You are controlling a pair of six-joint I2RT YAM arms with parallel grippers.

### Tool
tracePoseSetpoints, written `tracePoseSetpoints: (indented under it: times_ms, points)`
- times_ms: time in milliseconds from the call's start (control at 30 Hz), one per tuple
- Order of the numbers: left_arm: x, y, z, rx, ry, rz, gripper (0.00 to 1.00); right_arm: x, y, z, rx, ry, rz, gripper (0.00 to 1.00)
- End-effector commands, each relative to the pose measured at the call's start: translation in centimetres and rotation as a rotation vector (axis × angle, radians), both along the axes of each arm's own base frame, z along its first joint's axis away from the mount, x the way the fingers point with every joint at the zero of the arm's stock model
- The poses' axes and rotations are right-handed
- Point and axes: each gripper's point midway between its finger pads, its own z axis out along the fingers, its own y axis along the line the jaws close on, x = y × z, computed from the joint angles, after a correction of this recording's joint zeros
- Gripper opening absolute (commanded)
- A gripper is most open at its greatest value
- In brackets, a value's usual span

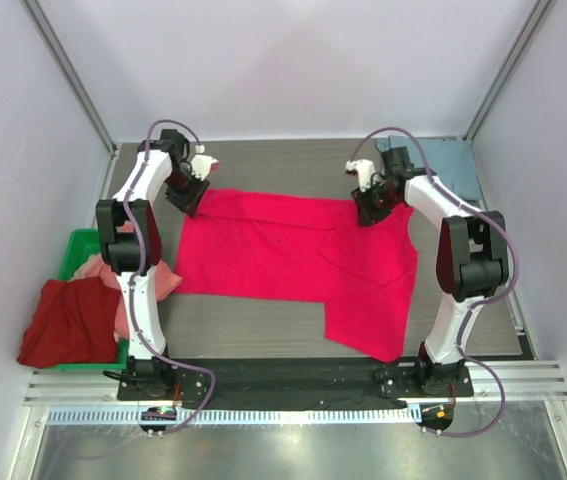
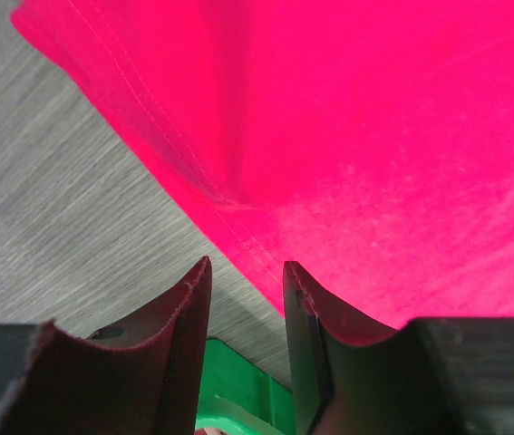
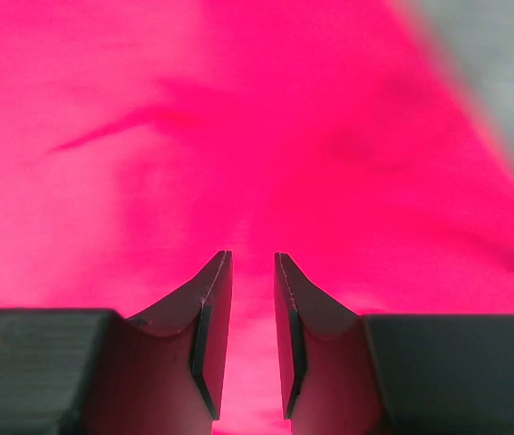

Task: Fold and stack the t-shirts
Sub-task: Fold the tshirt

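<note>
In the top view, the crimson-pink t-shirt (image 1: pixel 293 255) lies spread over the middle of the table (image 1: pixel 253 335), one part reaching down toward 5 o'clock and a folded flap showing at 3 o'clock. The left gripper (image 1: pixel 191 200) sits at its 10 o'clock corner and the right gripper (image 1: pixel 368 212) at its 2 o'clock edge, both too small here to read the jaws. At 8 o'clock the dark red t-shirt (image 1: pixel 63 320) and salmon pink t-shirt (image 1: pixel 163 280) spill over the green bin (image 1: pixel 75 245), hiding most of it; the blue-grey t-shirt (image 1: pixel 453 165) at 1 o'clock is partly covered by the right arm. In the left wrist view the jaws stand apart with nothing between them, just off the shirt's stitched hem, bare table at 9 o'clock. In the right wrist view the jaws are narrowly parted over blurred pink cloth, with no fold pinched.
</note>
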Motion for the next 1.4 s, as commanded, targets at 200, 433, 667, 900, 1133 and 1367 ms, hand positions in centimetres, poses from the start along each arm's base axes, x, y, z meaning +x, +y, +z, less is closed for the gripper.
tracePoseSetpoints:
  times_ms: [200,433,667,900,1133,1367]
  points:
    - [0.8,1.2,-1.0,0.036,0.036,0.056,0.40,8.0,-8.2,-0.2,-0.068,-0.103,-0.195,0.30]
    - [1.2,1.0,-2.2,0.031,0.048,0.064,0.42,9.7,-10.5,-0.6,-0.089,-0.121,-0.230,0.29]
    - [2.2,0.5,-2.6,0.008,0.036,0.081,0.34,10.1,-11.8,-2.5,-0.118,-0.103,-0.256,0.29]
    - [2.3,-0.3,-3.0,-0.005,0.046,0.072,0.24,10.4,-12.7,-4.0,-0.149,-0.091,-0.266,0.29]
    - [2.2,-1.0,-3.1,-0.038,0.054,0.074,0.18,10.5,-13.1,-4.8,-0.159,-0.084,-0.271,0.29]
    - [2.1,-1.2,-2.5,-0.053,0.042,0.055,0.00,10.4,-13.5,-5.2,-0.165,-0.079,-0.276,0.29]
